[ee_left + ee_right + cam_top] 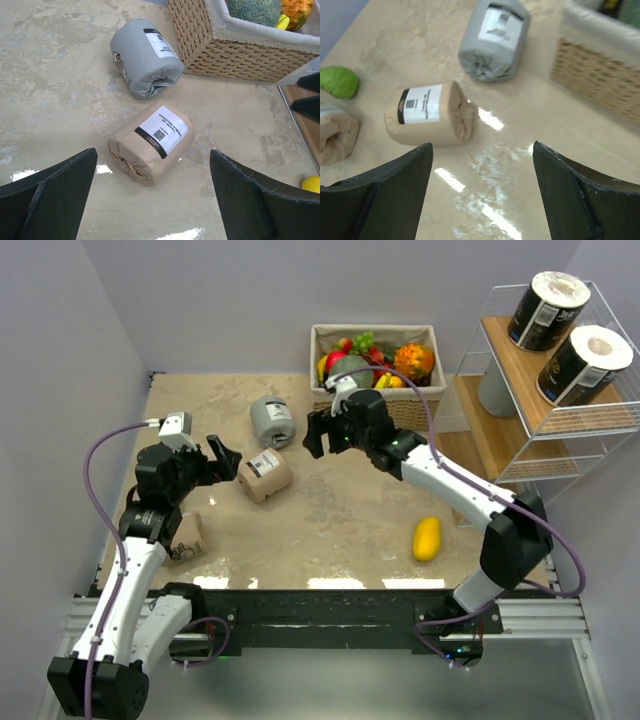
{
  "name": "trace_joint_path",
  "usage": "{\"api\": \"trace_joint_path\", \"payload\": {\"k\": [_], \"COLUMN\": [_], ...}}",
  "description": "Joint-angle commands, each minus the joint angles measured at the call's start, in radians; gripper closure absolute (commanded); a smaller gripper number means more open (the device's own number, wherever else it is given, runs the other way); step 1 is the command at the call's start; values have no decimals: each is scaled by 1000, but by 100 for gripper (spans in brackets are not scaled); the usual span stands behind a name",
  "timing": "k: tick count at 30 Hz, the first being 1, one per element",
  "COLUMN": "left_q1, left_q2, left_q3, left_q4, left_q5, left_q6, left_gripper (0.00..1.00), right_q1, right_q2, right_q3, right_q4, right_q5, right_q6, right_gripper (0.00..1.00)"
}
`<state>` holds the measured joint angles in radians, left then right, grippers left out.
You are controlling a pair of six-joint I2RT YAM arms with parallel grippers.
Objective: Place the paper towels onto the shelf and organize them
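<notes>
The white wire shelf (pixel 490 445) stands at the right. Two black paper towel rolls (pixel 548 310) (pixel 583 364) stand on its top board, and a grey one (pixel 497 390) stands on the board below. On the table lie a grey roll (pixel 272 421) (pixel 145 57) (pixel 495 40) and a tan roll (pixel 265 475) (pixel 152 141) (pixel 427 112). Another tan roll (pixel 188 537) (pixel 337 132) lies beside my left arm. My left gripper (pixel 225 458) (pixel 152 200) is open and empty, just left of the middle tan roll. My right gripper (pixel 318 432) (pixel 482 200) is open and empty, just right of the grey roll.
A wicker fruit basket (pixel 322 340) (pixel 235 50) (pixel 600 75) stands at the back, close to the grey roll. A yellow mango (pixel 427 538) (pixel 311 184) lies at the front right. A green fruit (pixel 339 81) lies at the far left.
</notes>
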<state>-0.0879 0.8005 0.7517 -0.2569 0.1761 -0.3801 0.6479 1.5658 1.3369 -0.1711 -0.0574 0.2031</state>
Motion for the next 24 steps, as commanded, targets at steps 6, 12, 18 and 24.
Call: {"api": "trace_joint_path", "payload": {"k": [6, 12, 18, 24], "left_q1": [-10, -10, -10, -10], "left_q2": [34, 61, 152, 223], "left_q3": [-167, -228, -250, -212], "left_q4": [114, 221, 315, 283], "left_q5": [131, 126, 142, 69], "left_q6": [-177, -253, -264, -261], "left_gripper": [3, 5, 8, 16], "right_q1": [64, 64, 62, 56], "right_q2": [117, 220, 313, 388], "right_q3": [-5, 57, 137, 191], "right_q4": [145, 165, 166, 167], "right_q5": [-76, -68, -215, -320], "right_q6": [96, 110, 105, 93], "right_gripper": [17, 24, 24, 17]}}
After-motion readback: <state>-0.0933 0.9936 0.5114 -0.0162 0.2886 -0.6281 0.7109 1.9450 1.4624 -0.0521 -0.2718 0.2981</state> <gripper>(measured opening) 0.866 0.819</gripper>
